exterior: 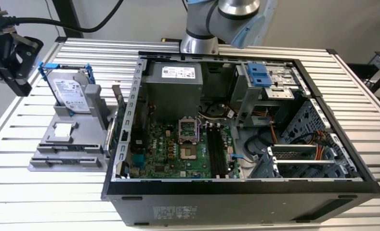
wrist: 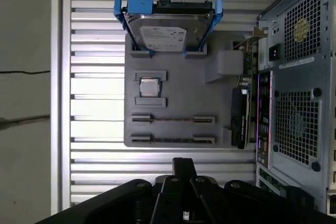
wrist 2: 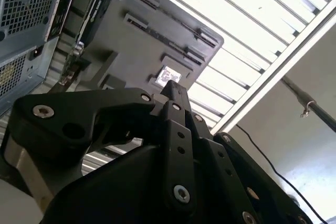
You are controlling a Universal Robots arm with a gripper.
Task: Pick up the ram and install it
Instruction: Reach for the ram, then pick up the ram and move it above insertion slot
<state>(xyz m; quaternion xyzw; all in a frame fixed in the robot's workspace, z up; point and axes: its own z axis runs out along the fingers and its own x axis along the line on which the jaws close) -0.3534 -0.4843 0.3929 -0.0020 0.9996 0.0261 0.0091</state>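
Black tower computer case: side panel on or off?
Off. The black tower computer case lies open-side up, with its green motherboard and black memory slots exposed.

Bright, even room light. In the second wrist view the ribbed silver metal desk glares white; the black jointed claw lies shadowed, dark.

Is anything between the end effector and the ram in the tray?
Nothing visible does: in the first wrist view, bare slatted metal table and grey tray separate the black end effector from the thin dark ram stick.
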